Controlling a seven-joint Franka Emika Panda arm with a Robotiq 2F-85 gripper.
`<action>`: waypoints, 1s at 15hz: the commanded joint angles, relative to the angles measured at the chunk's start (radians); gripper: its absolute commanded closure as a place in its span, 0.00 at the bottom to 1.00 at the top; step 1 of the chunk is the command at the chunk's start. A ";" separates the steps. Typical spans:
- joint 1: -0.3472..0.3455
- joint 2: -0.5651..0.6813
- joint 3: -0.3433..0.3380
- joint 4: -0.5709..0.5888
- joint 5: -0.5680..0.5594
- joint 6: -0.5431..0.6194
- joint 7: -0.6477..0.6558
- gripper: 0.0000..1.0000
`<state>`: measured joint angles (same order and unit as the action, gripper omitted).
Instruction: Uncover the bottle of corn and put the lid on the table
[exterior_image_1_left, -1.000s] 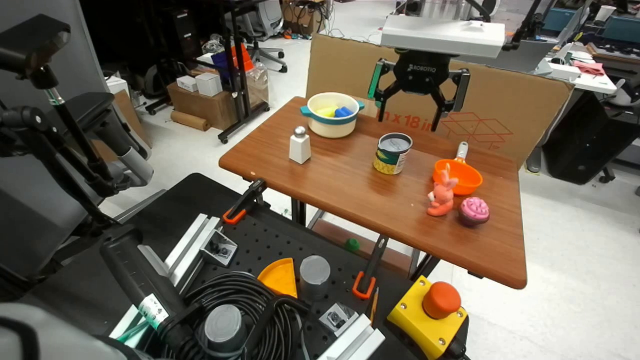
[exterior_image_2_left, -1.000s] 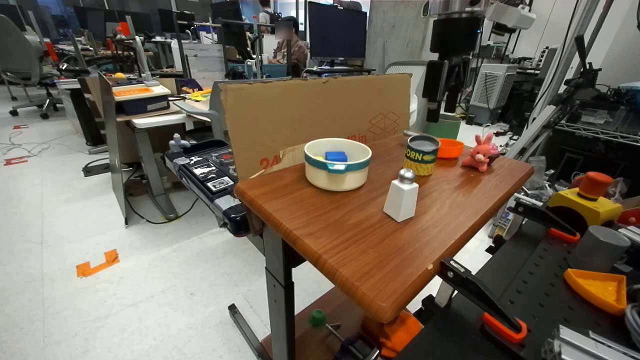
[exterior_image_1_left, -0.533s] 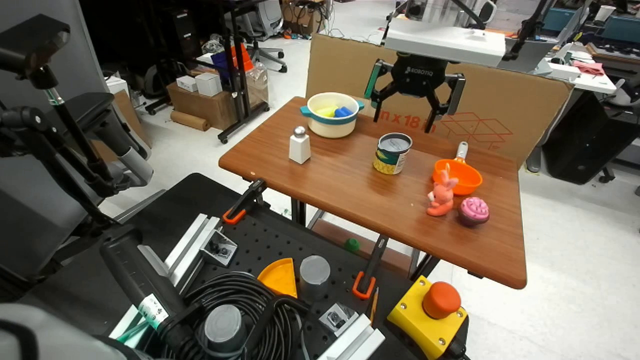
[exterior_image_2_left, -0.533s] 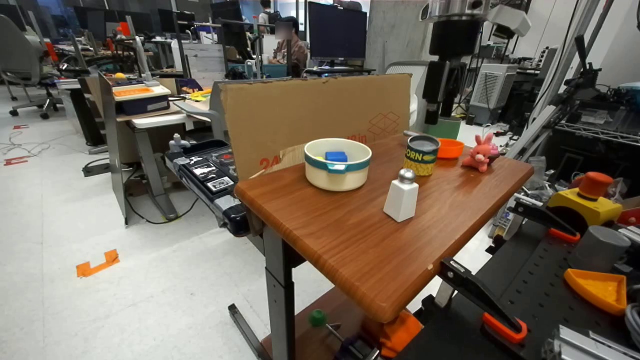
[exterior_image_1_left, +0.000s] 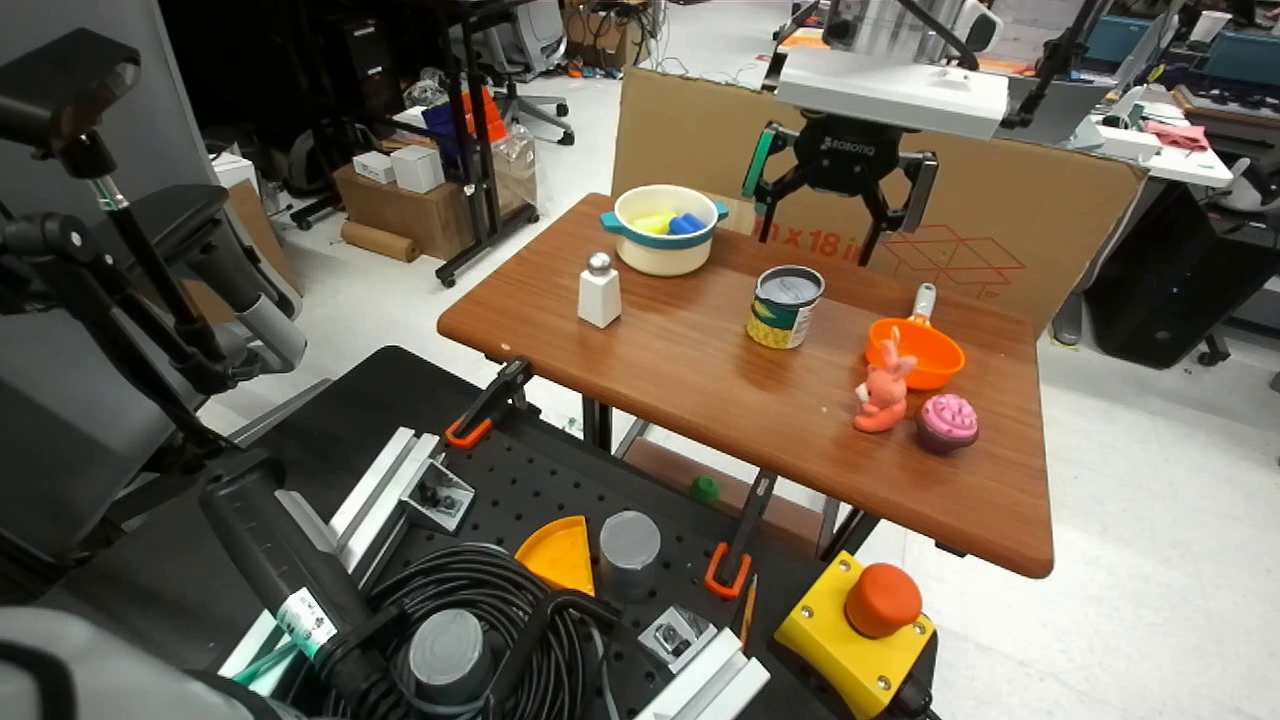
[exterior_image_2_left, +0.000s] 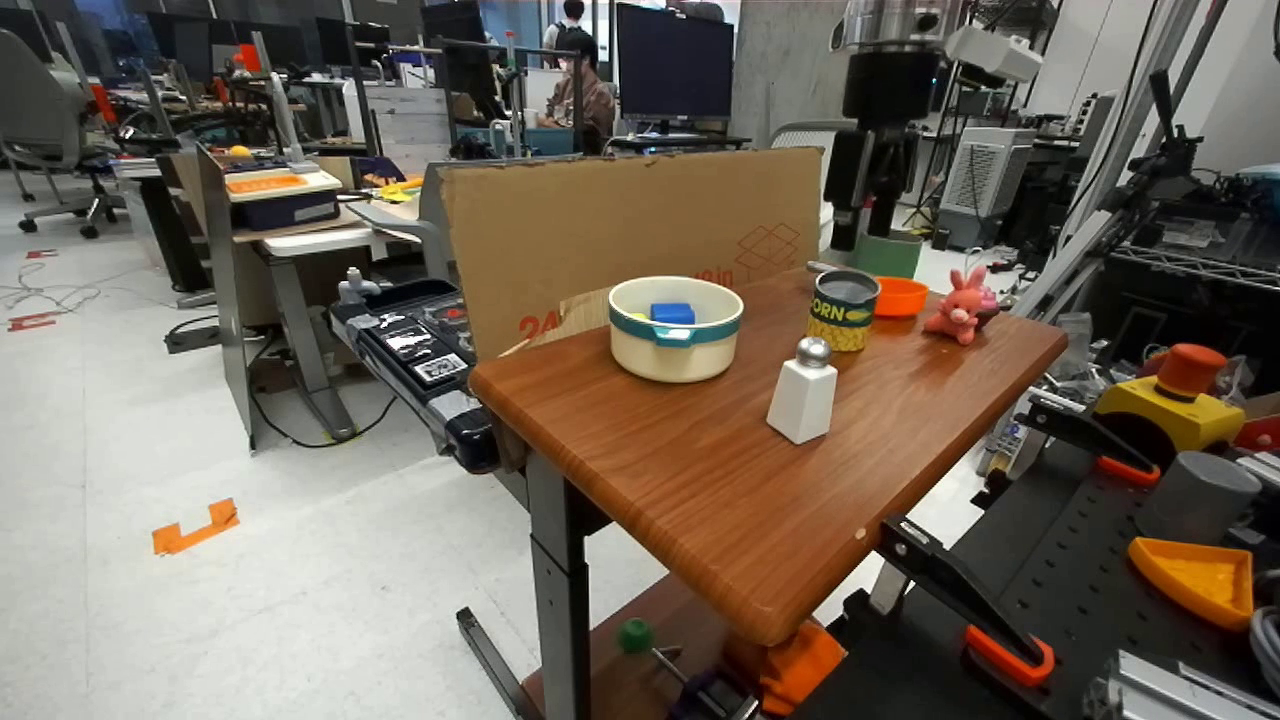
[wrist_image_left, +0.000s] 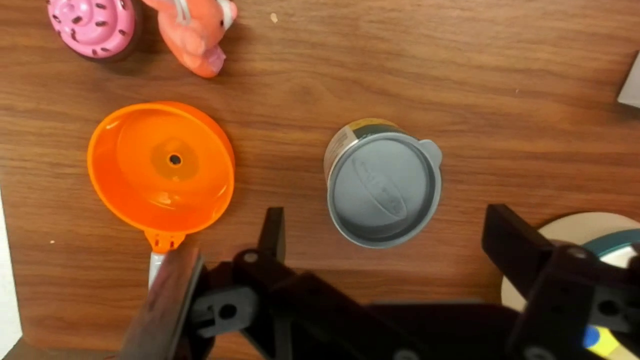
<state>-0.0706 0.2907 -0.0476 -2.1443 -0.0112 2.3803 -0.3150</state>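
Hovering above the reddish-brown counter (exterior_image_1_left: 650, 375), the end effector (exterior_image_1_left: 815, 251) has its two fingers (wrist_image_left: 512, 250) spread wide apart, with nothing in its grasp. The can of corn (exterior_image_1_left: 772, 325) stands upright on the counter, its green and yellow label showing in both exterior views. On top of it sits the grey lid (wrist_image_left: 382, 190), a small tab jutting from its pale rim. The wrist view shows the lid in the span between the fingertips, touching neither.

In an exterior view, the can stands between a white shaker (exterior_image_1_left: 600, 300) with a metal top and an orange bowl (exterior_image_1_left: 935, 365) with a pale handle. A coral toy rabbit (exterior_image_1_left: 882, 400) sits near the orange bowl, and a pink-topped cupcake (exterior_image_1_left: 947, 425) is just beside the rabbit. A cream pot (exterior_image_1_left: 662, 258) with a teal band and handles contains a yellow item (exterior_image_1_left: 652, 222) and a blue item (exterior_image_1_left: 685, 223). Cardboard (exterior_image_1_left: 700, 130) stands upright along one long edge of the counter in both exterior views. Beside the opposite edge lies a black perforated platform (exterior_image_1_left: 560, 490), where two black-and-orange clamps (exterior_image_1_left: 500, 390) are set.
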 joint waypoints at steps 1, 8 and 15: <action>-0.008 0.045 0.011 0.060 0.004 -0.002 0.041 0.00; -0.012 0.077 0.019 0.093 0.018 -0.055 0.076 0.00; -0.012 0.093 0.017 0.117 0.020 -0.137 0.091 0.00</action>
<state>-0.0705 0.3645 -0.0446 -2.0648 -0.0065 2.2903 -0.2308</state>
